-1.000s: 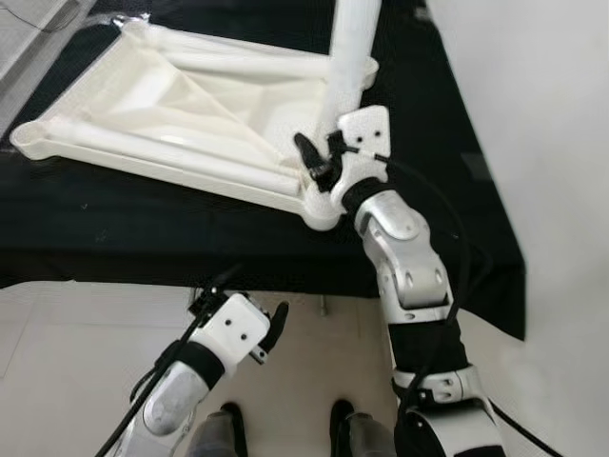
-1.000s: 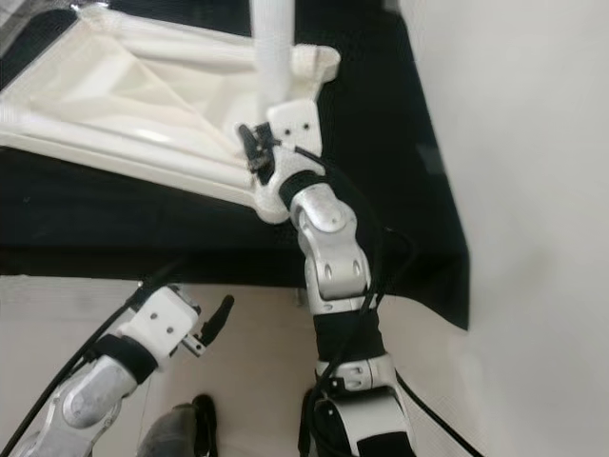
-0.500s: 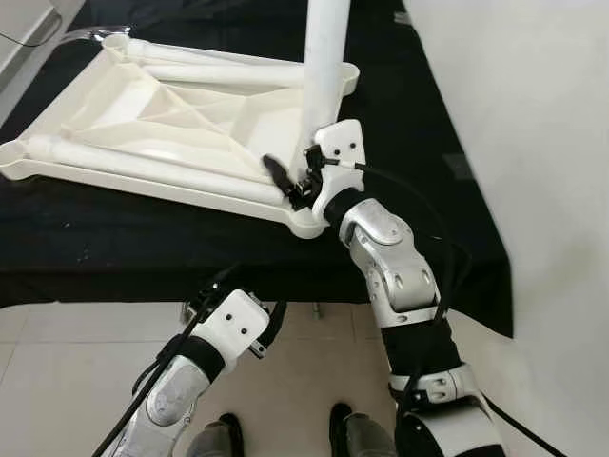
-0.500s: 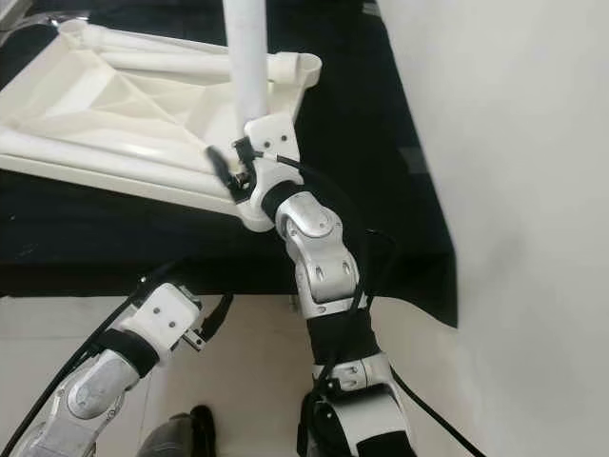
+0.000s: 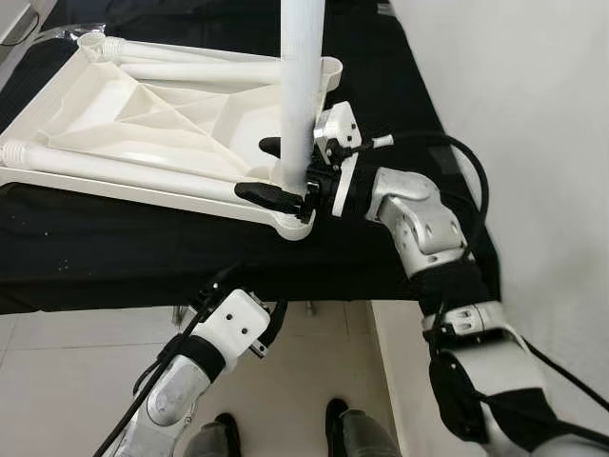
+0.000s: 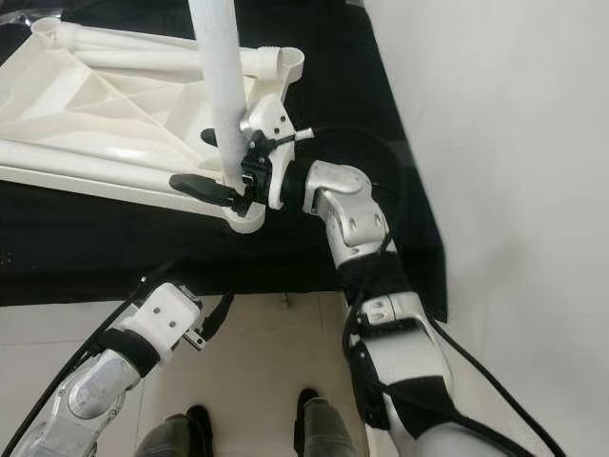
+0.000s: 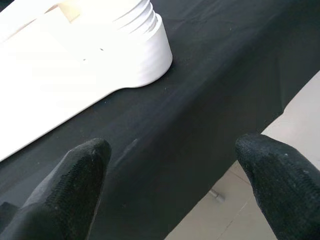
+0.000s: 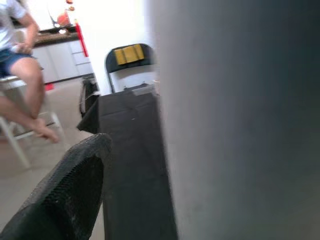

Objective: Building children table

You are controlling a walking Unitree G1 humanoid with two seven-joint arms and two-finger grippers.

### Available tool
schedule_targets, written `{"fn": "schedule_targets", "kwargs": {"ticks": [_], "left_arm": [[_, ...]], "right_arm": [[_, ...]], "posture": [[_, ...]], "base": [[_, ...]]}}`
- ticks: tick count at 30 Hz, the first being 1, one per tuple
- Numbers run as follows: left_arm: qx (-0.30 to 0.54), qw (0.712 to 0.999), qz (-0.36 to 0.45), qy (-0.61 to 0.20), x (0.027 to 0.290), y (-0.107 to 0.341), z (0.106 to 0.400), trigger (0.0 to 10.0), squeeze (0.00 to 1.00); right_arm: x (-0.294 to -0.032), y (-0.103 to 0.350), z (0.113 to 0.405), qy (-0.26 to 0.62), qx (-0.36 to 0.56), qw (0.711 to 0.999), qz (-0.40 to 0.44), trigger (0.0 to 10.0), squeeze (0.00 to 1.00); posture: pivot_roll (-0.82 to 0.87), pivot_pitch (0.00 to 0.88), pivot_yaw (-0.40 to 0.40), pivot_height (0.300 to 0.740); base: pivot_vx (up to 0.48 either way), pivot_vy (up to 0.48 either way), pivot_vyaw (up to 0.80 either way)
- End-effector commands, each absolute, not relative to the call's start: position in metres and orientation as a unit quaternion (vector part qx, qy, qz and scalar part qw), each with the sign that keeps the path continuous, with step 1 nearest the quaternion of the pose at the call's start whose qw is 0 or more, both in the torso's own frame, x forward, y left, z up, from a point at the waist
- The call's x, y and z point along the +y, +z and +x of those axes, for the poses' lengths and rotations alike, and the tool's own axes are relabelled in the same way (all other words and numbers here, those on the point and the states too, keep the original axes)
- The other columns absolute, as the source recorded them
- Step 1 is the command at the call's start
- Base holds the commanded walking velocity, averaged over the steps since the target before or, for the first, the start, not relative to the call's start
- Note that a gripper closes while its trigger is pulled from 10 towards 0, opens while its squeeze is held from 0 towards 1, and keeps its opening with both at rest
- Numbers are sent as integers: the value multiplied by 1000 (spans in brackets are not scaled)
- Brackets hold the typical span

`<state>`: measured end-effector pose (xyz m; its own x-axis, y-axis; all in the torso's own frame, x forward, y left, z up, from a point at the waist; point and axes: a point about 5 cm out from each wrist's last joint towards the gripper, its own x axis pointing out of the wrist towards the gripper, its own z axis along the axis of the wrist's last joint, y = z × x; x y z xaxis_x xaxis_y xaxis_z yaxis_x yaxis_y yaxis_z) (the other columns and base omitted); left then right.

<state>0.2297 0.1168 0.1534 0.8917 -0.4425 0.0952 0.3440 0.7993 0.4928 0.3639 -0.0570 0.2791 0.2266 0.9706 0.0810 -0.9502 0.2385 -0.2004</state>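
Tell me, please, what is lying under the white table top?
The upside-down white table top lies on a black cloth. The cloth hides whatever surface supports it. A white leg stands at the top's near corner, with the right gripper around it.
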Motion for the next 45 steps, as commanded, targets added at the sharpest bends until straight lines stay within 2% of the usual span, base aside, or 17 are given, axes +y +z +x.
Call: {"fn": "schedule_targets", "kwargs": {"ticks": [1, 2, 10, 14, 16, 17, 18, 19, 20, 21, 22, 26, 33, 34, 38, 39, 45], "left_arm": [[-98, 944, 234, -211, 115, 152, 226, 10000, 0], [-98, 944, 234, -211, 115, 152, 226, 10000, 0], [-99, 944, 233, -209, 114, 152, 225, 10000, 0], [-99, 945, 232, -209, 114, 152, 224, 10000, 0], [-99, 945, 231, -209, 114, 152, 223, 10000, 0], [-99, 945, 231, -209, 114, 152, 223, 10000, 0], [-99, 945, 231, -209, 114, 152, 223, 10000, 0], [-99, 945, 231, -209, 115, 153, 222, 10000, 0], [-100, 945, 231, -208, 115, 153, 222, 10000, 0], [-100, 945, 231, -208, 115, 153, 222, 10000, 0], [-100, 945, 231, -206, 116, 154, 222, 10000, 0], [-99, 945, 234, -207, 117, 153, 224, 10000, 0], [-97, 943, 238, -209, 118, 150, 231, 10000, 0], [-98, 944, 240, -206, 118, 150, 232, 10000, 0], [-100, 944, 243, -199, 119, 150, 234, 10000, 0], [-100, 944, 243, -197, 119, 150, 236, 10000, 0], [-104, 947, 240, -187, 122, 150, 243, 10000, 0]], "right_arm": [[-50, 281, 362, 654, -95, 750, -41, 1608, 0], [-52, 282, 363, 662, -93, 742, -38, 0, 0], [-59, 283, 369, 678, -87, 729, -48, 0, 0], [-62, 281, 373, 658, -88, 746, -63, 0, 0], [-62, 277, 375, 631, -86, 767, -80, 0, 0], [-63, 267, 379, 583, -69, 804, -93, 0, 0], [-63, 267, 379, 583, -69, 804, -93, 0, 0], [-63, 254, 380, 504, -53, 855, -114, 0, 0], [-70, 239, 384, 316, -30, 943, -104, 0, 0], [-70, 239, 384, 316, -30, 943, -104, 0, 0], [-82, 228, 374, 171, -24, 981, -85, 0, 0], [-72, 217, 344, 108, -23, 993, -53, 0, 0], [-40, 221, 346, 162, -38, 986, -22, 0, 0], [-36, 224, 346, 168, -41, 985, -23, 10000, 0], [-30, 234, 341, 166, -57, 985, -7, 10000, 0], [-32, 238, 339, 180, -68, 981, 4, 10000, 1000], [-47, 243, 332, 217, -101, 971, 26, 10000, 1000]], "posture": [[42, 279, -30, 740], [42, 279, -30, 740], [49, 282, -37, 740], [43, 282, -38, 740], [40, 286, -47, 740], [37, 289, -51, 740], [37, 289, -51, 740], [35, 296, -56, 740], [36, 303, -51, 740], [36, 303, -51, 740], [34, 305, -49, 740], [23, 304, -32, 740], [31, 265, -36, 740], [31, 259, -39, 740], [29, 251, -43, 740], [24, 234, -46, 740], [12, 215, -44, 740]], "base": [[0, 0, 0], [0, 0, 0], [0, 0, 0], [0, 0, 0], [0, 0, 0], [0, 0, 0], [0, 0, 0], [0, 0, 0], [0, 0, 0], [0, 0, 0], [0, 0, 0], [0, 0, 0], [0, 0, 0], [0, 0, 0], [0, 0, 0], [0, 0, 0], [0, 0, 0]]}}
